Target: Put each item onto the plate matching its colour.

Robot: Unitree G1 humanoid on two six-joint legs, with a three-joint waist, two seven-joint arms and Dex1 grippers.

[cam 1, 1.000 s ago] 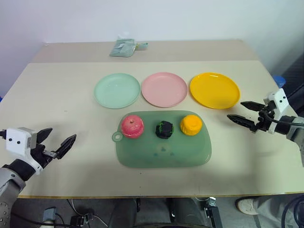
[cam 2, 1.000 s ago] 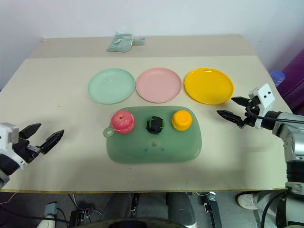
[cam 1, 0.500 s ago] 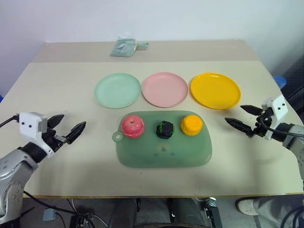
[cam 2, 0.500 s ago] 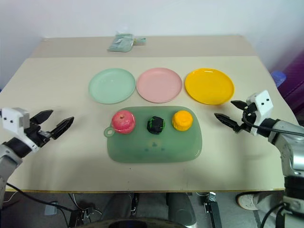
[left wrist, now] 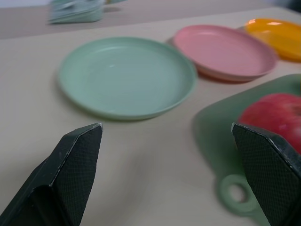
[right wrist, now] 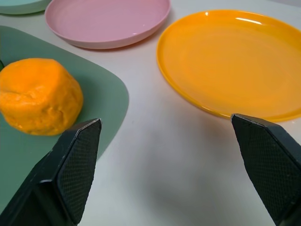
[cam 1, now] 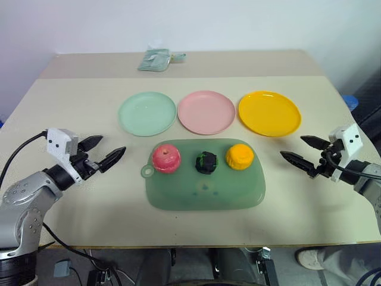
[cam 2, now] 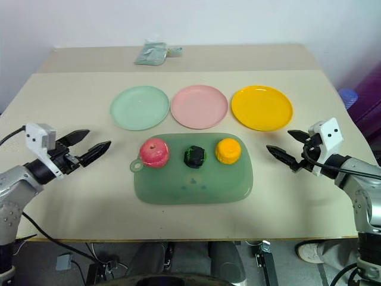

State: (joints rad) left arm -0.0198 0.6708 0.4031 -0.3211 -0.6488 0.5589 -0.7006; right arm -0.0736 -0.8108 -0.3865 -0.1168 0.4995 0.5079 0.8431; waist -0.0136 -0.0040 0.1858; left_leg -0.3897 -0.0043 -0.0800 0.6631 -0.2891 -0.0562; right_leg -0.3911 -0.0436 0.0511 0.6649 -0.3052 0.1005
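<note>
Three items sit in a row on a green mat: a pink-red apple, a lumpy dark green piece and an orange fruit. Behind the mat lie a mint plate, a pink plate and a yellow plate, all bare. My left gripper hovers open to the left of the mat, pointing at the apple. To the right of the mat my right gripper is open and faces the orange fruit. Neither holds anything.
A folded greenish packet lies at the far side of the table. The mat has a ring tab on its left edge. Bare tabletop lies on both sides of the mat and in front of it.
My left gripper has come forward and to the right, closer to the mat's left end. The right gripper has edged a little left toward the mat. The items have not moved.
</note>
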